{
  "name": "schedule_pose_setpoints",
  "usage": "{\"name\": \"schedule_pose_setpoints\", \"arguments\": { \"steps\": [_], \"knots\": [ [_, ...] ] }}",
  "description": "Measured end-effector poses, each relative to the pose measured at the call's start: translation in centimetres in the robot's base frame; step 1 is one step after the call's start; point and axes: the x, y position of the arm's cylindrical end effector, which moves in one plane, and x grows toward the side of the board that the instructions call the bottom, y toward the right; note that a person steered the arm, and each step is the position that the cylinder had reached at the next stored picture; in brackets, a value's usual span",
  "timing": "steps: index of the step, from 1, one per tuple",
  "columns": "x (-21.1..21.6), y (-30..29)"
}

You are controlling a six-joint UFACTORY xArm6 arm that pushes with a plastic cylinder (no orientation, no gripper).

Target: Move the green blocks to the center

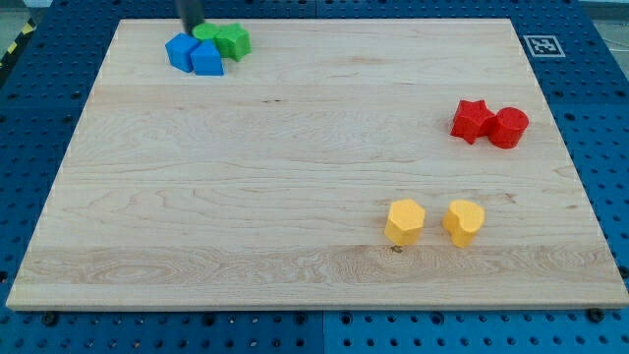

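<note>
Two green blocks sit at the view's top left of the wooden board (295, 177): a green star-shaped block (234, 41) and a second green block (207, 32) partly hidden behind the blue ones. They touch two blue blocks, one (180, 50) on the left and one (207, 60) nearer the view's bottom. My rod comes down from the top edge, and my tip (190, 29) stands just above the blue blocks and at the left of the green ones, close to or touching them.
A red star block (472, 120) and a red round block (509, 128) touch at the view's right. A yellow hexagon block (405, 220) and a yellow heart-like block (464, 221) lie at the lower right. A marker tag (543, 45) lies beyond the board's top right corner.
</note>
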Motion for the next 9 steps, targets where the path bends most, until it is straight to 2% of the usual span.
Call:
{"name": "schedule_pose_setpoints", "arguments": {
  "steps": [1,2,3,4,6,7,9],
  "knots": [
    [1.5,7.1],
    [5.5,11.7],
    [4.4,12.1],
    [0.9,9.5],
    [-1.6,-0.2],
    [-1.1,-3.2],
    [5.0,1.2]
  ]
}}
